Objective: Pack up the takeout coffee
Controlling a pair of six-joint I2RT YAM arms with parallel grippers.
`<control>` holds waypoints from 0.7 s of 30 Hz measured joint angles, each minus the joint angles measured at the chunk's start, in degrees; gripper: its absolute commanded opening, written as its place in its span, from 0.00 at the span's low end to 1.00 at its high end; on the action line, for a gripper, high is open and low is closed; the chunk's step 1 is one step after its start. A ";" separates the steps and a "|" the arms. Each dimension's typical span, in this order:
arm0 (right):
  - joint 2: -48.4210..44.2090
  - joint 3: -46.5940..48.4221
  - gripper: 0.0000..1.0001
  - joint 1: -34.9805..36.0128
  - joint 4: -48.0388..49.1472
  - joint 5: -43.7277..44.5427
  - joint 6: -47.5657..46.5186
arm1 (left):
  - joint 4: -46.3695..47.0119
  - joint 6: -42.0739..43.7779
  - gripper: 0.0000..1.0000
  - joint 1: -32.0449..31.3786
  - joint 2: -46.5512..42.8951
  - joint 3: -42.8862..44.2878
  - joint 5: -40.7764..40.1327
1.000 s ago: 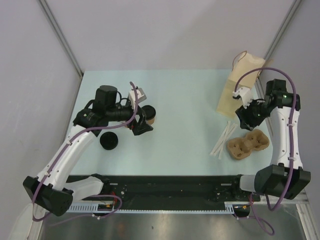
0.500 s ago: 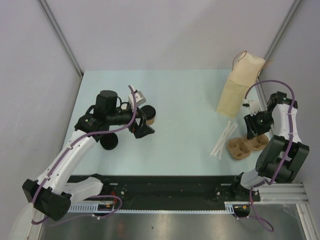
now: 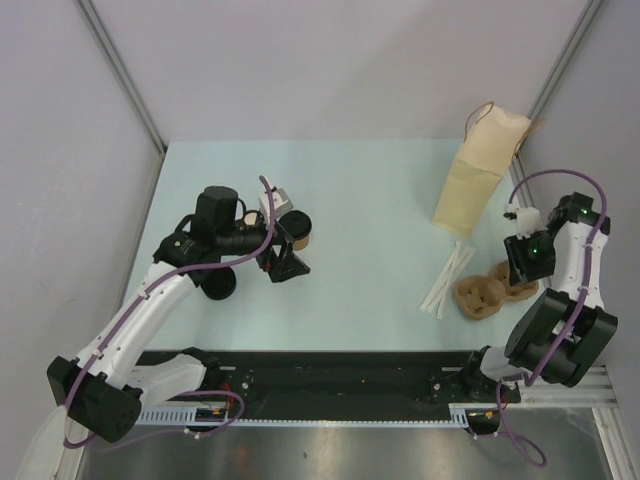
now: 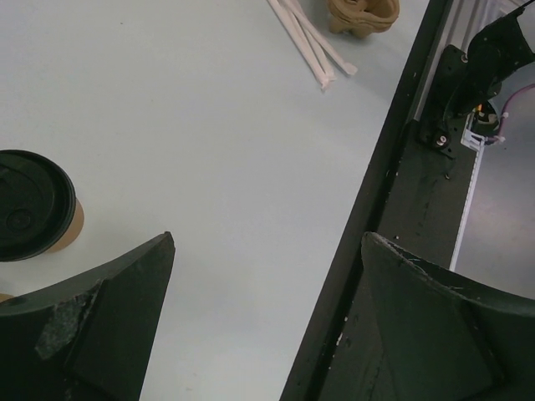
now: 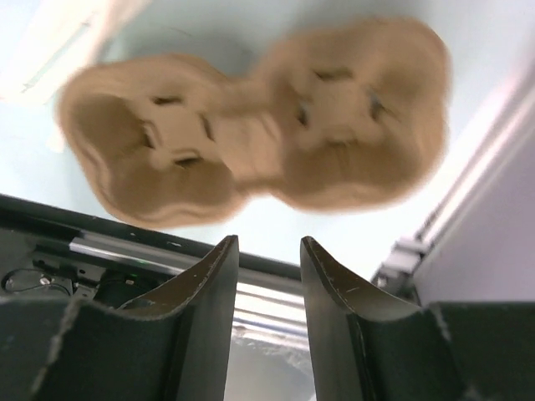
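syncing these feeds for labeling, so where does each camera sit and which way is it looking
Top external: fixed above and behind the bases, looking down at the table; both arms show, left tool and right tool included.
Left wrist: on the left arm, looking down and across the table; its wide-open fingers frame a lidded cup, straws and the cup tray.
Right wrist: on the right arm, looking down at the cup tray, blurred; its fingers stand narrowly apart.
Shared: the cup tray shows in all three.

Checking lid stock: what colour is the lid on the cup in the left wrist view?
Black lid; clearest in the left wrist view.
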 measured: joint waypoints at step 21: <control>-3.23 -1.33 0.41 -10.03 6.56 0.98 29.53 | -15.93 5.27 0.98 -1.03 4.66 7.72 0.26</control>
